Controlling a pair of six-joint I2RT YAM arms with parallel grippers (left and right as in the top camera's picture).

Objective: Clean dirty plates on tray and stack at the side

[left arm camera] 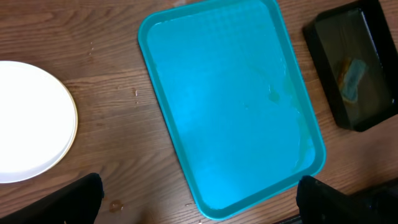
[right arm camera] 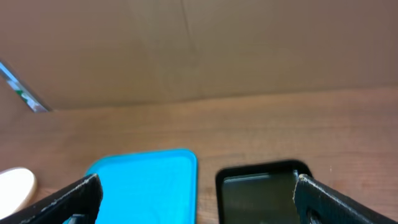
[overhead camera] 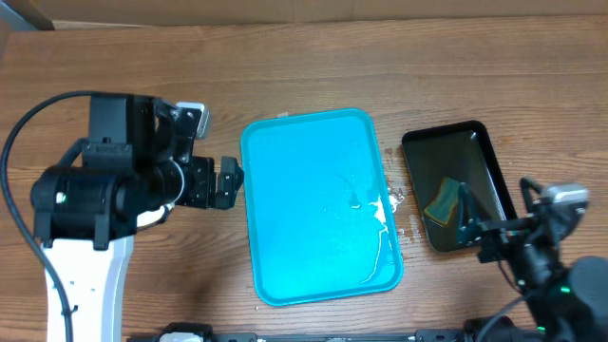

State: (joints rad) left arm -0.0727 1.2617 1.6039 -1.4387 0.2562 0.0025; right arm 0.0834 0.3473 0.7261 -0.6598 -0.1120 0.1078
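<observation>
Round white plates point(left arm camera: 25, 124) stacked on the wooden table point(overhead camera: 304, 66) left of the large bright blue rectangular plastic tray point(overhead camera: 294, 209), apart from it, likely set aside as cleaned; number impossible to tell. Tray bare except for white wet streaks near its right rim, long axis running far to near, near end leaning slightly right. Left gripper point(left arm camera: 199, 183) just left of the tray, fingers spread, grasping nothing. Right gripper point(right arm camera: 198, 186) likewise released, over the small glossy black tray point(overhead camera: 480, 142), where a yellow-green sponge point(overhead camera: 442, 201) lies, probably kept for wiping.

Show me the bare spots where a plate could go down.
The blue tray is bare inside, as is the wood strip beyond its far edge. Tight: the gap to the black tray, and the left side by the white plate.
</observation>
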